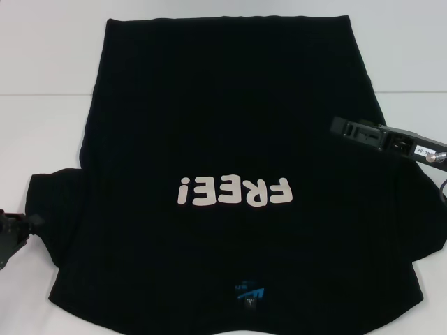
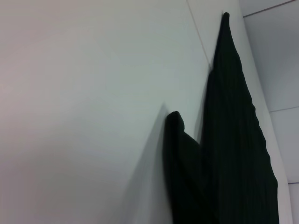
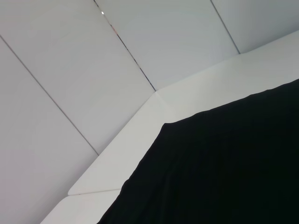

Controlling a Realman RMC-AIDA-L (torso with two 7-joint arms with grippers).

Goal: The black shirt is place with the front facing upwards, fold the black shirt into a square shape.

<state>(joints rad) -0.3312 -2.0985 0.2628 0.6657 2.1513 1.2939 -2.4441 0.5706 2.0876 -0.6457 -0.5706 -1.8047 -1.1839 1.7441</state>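
the table (image 1: 42, 63) under me is white and wide, with a seam line running across it, and pale panelled walls (image 3: 70, 70) stand past its far corner. the shirt (image 1: 230, 125) covers most of the table in front of me, lying flat with its front up, hem at the far side and collar at the near edge. its left sleeve (image 1: 59, 202) pokes out toward my left arm, and in the left wrist view the sleeve's end looks bunched and slightly raised off the table. on the right the cloth spreads out to the edge of the head view. the white letters (image 1: 234, 190) reading "free!" sit on the chest, upside down from where i look, and a small blue label (image 1: 250, 296) shows at the neck near the bottom edge.

my right gripper (image 1: 380, 136) hangs over the shirt's right side, near the sleeve; i cannot tell how far its fingers are parted or whether it touches the cloth. my left gripper (image 1: 12, 234) sits low at the left edge, just beside the sleeve end, and i cannot tell its opening either
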